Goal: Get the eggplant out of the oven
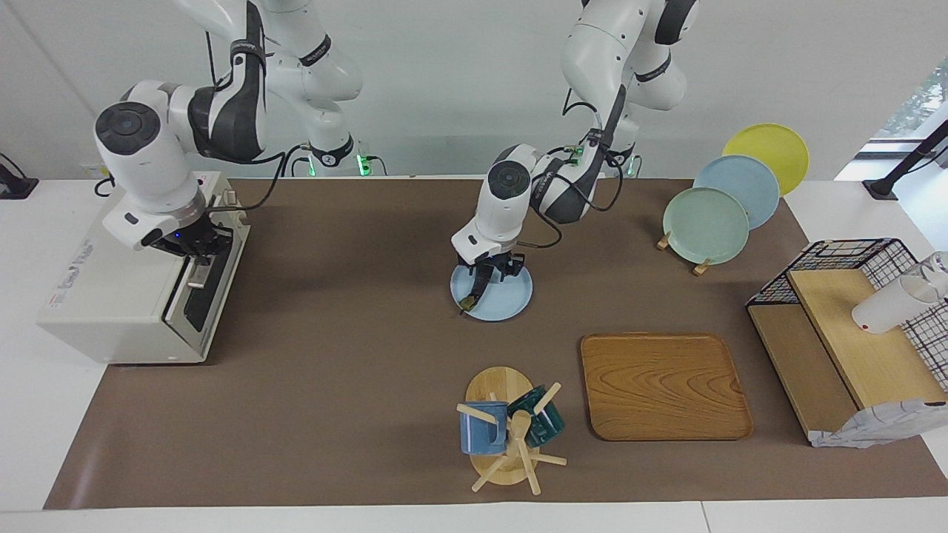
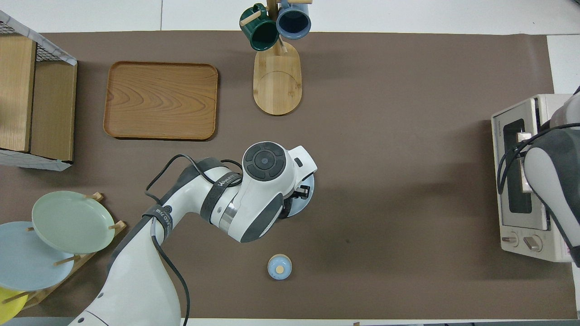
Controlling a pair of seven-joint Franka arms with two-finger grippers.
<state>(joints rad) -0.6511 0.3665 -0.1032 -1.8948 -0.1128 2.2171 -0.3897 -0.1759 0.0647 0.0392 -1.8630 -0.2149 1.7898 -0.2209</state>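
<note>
The eggplant (image 1: 475,287) lies on a light blue plate (image 1: 511,297) mid-worktop, the left hand (image 1: 489,271) starting to close around it. The oven (image 1: 126,281) stands with its door up at the right arm's end, the right hand (image 1: 198,246) pressed together at its handle.

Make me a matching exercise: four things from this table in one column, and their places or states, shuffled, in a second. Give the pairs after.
Things:
1. eggplant
2. oven door
3. tray
4. green mug

Places or states:
A. hanging on the mug rack
B. bare on the mat
C. on the blue plate under the left gripper
D. almost shut, with the right gripper at its top

Pairs: 1-C, 2-D, 3-B, 4-A
</note>
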